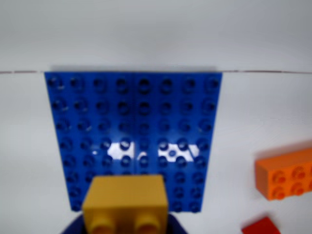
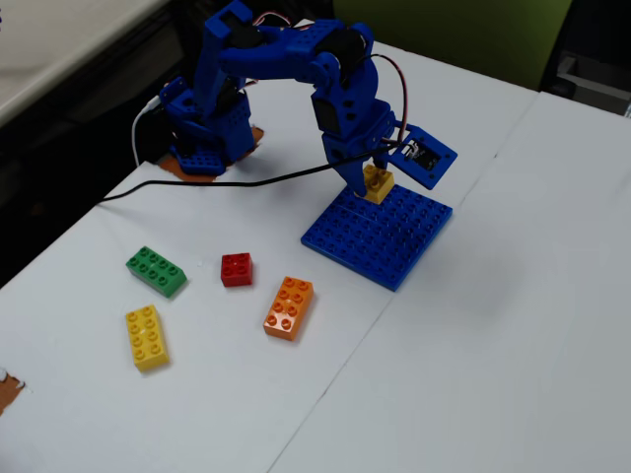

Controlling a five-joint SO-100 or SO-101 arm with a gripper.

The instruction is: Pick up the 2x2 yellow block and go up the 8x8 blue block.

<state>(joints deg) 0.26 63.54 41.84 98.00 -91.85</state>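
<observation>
Pinching the 2x2 yellow block (image 2: 378,183), the pincer (image 2: 376,177) hangs over the 8x8 blue block (image 2: 380,235)

Glossy plastic on the large flat square blue studded baseplate (image 1: 134,131) catches white glare; the small square yellow plastic brick (image 1: 126,202) looks smooth; the white worktop (image 2: 473,345) is matt.

no readable text, wrist view blurry

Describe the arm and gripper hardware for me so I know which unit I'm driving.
The arm is made of bright blue plastic links with black servo blocks at the joints. Thin red and white wires loop near the wrist, and a black cable trails across the white table. The gripper is the same blue, with a flat blue plate carrying a small camera board beside it.
</observation>
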